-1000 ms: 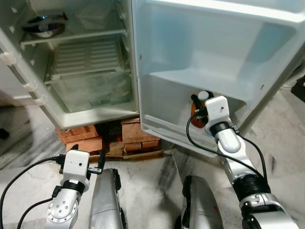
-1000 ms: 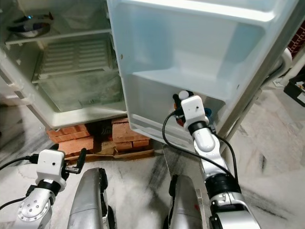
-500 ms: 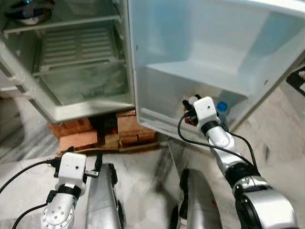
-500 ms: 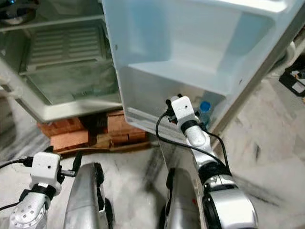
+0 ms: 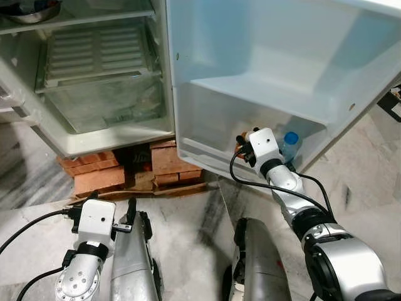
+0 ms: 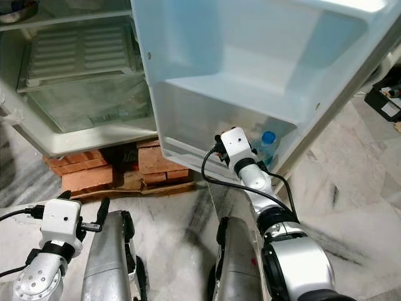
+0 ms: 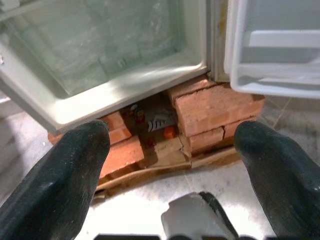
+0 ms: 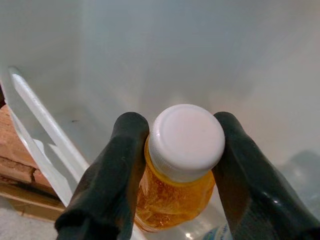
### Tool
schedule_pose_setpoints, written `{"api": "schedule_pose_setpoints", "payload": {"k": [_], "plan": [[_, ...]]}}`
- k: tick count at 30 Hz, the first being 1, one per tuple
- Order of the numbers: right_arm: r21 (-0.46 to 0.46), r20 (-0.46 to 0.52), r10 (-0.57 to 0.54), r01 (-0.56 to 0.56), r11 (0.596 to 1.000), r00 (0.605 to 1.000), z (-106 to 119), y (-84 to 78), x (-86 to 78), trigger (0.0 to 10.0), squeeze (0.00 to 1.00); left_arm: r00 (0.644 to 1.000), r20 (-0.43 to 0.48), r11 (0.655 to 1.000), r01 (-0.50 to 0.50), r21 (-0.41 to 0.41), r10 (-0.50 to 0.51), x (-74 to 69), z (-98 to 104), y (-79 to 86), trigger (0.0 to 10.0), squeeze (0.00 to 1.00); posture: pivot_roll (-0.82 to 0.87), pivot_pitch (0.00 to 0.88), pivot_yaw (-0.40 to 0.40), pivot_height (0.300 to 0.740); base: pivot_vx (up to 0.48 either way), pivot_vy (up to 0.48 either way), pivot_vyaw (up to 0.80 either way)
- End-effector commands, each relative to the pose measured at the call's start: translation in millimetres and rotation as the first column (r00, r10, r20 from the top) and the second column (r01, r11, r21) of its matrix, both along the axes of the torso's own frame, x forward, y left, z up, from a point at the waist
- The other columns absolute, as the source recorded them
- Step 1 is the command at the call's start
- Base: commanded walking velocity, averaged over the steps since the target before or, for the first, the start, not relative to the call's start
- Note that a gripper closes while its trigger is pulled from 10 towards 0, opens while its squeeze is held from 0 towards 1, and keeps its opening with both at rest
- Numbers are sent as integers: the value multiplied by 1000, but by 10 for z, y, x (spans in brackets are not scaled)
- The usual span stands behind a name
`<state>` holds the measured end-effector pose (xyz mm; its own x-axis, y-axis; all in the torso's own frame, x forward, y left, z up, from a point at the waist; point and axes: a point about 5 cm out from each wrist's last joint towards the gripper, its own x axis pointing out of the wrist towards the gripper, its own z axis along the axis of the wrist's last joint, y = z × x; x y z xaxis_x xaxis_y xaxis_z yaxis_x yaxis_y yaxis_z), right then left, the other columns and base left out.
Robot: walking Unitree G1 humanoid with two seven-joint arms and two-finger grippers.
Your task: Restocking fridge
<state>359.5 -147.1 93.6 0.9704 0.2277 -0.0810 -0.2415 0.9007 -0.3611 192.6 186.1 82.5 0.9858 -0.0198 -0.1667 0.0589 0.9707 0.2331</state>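
Note:
An orange juice bottle (image 8: 176, 195) with a white cap (image 8: 186, 140) stands upright inside the lower shelf (image 5: 207, 157) of the open fridge door. My right gripper (image 8: 180, 125) is shut on it, one black finger on each side of the neck just under the cap. From the head camera, the right gripper (image 5: 244, 143) reaches over the shelf's front rail. A blue-capped clear bottle (image 5: 289, 143) stands in the same shelf, just to the right of my wrist. My left gripper (image 5: 128, 216) hangs low by my left leg, open, its fingers (image 7: 65, 175) wide apart with nothing between them.
The fridge body (image 5: 106, 135) stands open on stacked bricks (image 5: 100, 179), with see-through shelves and a glass drawer cover inside. A steel bowl (image 5: 28, 9) sits on the top shelf. Marble floor (image 5: 188, 226) spreads in front. A dark object (image 6: 383, 103) lies at the far right.
The head view has swung and dipped, so the whole picture shifted. The blue-capped bottle is still in view beside my right wrist. My right gripper still grips the juice bottle.

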Motion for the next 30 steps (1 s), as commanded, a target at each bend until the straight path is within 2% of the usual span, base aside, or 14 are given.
{"api": "schedule_pose_setpoints", "payload": {"k": [1,11,14,15,20,21,24,27,28,29,30], "plan": [[-3,-7,-20,20,1000,1000,17,-56,21,10000,1000,1000,-27,1000,-4,10,4,11,-58,8,10000,0,124,199,-66,553,0,0,0],[-4,73,-61,62,998,995,215,-231,97,10000,1000,999,-49,1000,-7,-3,7,161,-187,-15,10000,0,97,121,-66,553,0,0,0],[29,111,-60,57,998,992,279,-251,101,10000,1000,999,-53,1000,-9,0,9,204,-225,-3,10000,0,84,81,-65,553,0,0,0],[65,146,-50,41,997,988,319,-253,83,10000,1000,999,-53,1000,-11,2,11,225,-238,10,10000,0,80,66,-64,553,0,0,0],[136,171,-49,26,990,984,292,-255,9,10000,1000,999,-49,1000,-10,-2,10,263,-270,20,10000,0,71,33,-59,553,0,0,0],[202,177,-60,24,979,982,231,-245,-96,10000,1000,999,-41,1000,2,-11,-3,298,-269,4,10000,0,63,8,-53,553,0,0,0],[305,177,-83,25,952,981,123,-184,-329,10000,1000,999,-31,1000,16,-27,-17,368,-277,-21,10000,0,44,0,-39,553,0,0,0],[354,174,-93,26,935,980,61,-116,-524,10000,1000,1000,-17,999,25,-32,-25,444,-274,-45,10000,0,28,0,-21,553,0,0,0],[363,170,-108,40,931,980,26,-88,-652,10000,1000,999,-1,999,34,-37,-34,502,-248,-74,10000,0,22,0,-13,553,0,0,0],[363,170,-108,40,931,980,26,-88,-652,10000,1000,999,-1,999,34,-37,-34,502,-248,-74,10000,0,22,0,-13,553,0,0,0],[363,161,-114,48,930,980,-9,-66,-761,10000,1000,999,13,998,35,-43,-34,547,-215,-82,10000,0,7,0,6,553,0,0,0]]}}
